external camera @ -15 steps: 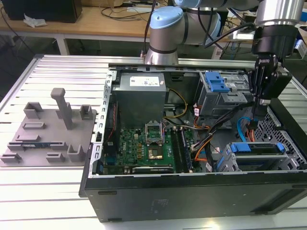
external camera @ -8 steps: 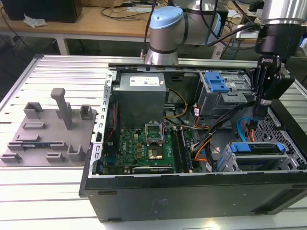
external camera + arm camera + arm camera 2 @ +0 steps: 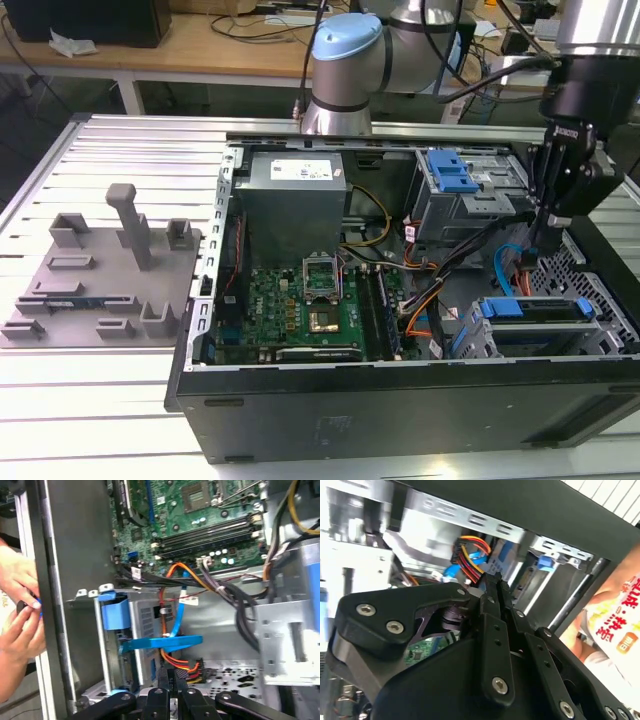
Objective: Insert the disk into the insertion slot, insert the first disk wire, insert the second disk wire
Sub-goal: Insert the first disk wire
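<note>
I am looking at an open computer case on a ribbed metal table. In the lower right of the exterior view, the disk with its blue frame already sits inside the insertion slot, the low grey cage. My gripper hangs down at the right side of that view, just above and behind the cage, with a blue cable close beside it. In both wrist views the 2 black fingers look squeezed tight together. The gripper has its tips right at a bunch of orange, red and yellow wires. I cannot tell if a wire end is pinched between them. A flat blue cable crosses near the blue frame of the disk. A person's hands are just outside the case wall. In the middle of the exterior view is the green board, and at the exterior view's left lies a grey tray.
</note>
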You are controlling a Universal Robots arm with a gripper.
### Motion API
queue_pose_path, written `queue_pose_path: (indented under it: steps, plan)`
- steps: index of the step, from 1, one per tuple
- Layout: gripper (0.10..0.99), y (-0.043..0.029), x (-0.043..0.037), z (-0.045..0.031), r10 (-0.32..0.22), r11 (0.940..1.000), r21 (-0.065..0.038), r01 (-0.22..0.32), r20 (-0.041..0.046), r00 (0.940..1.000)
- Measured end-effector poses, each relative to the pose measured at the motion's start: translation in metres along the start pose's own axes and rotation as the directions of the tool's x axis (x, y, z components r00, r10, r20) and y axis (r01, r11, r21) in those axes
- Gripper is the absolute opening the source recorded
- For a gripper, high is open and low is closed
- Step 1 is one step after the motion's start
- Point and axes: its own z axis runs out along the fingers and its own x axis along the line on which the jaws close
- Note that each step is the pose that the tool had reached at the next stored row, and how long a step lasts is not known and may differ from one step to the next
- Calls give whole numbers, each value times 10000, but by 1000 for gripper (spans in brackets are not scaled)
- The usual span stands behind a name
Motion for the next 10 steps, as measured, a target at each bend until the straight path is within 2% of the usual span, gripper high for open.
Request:
queue_pose_path:
  steps: [2,6,7,8,10]
  plan:
    - [161,-11,80,35,-1,10000,-12,1,85,10000]
    - [161,-18,134,20,-18,10000,-53,20,432,9991]
    - [161,-19,149,4,-31,10000,-68,35,583,9983]
    - [161,-20,160,-7,-38,10000,-77,44,671,9977]
    - [161,-23,194,-47,-67,9999,-101,76,948,9955]
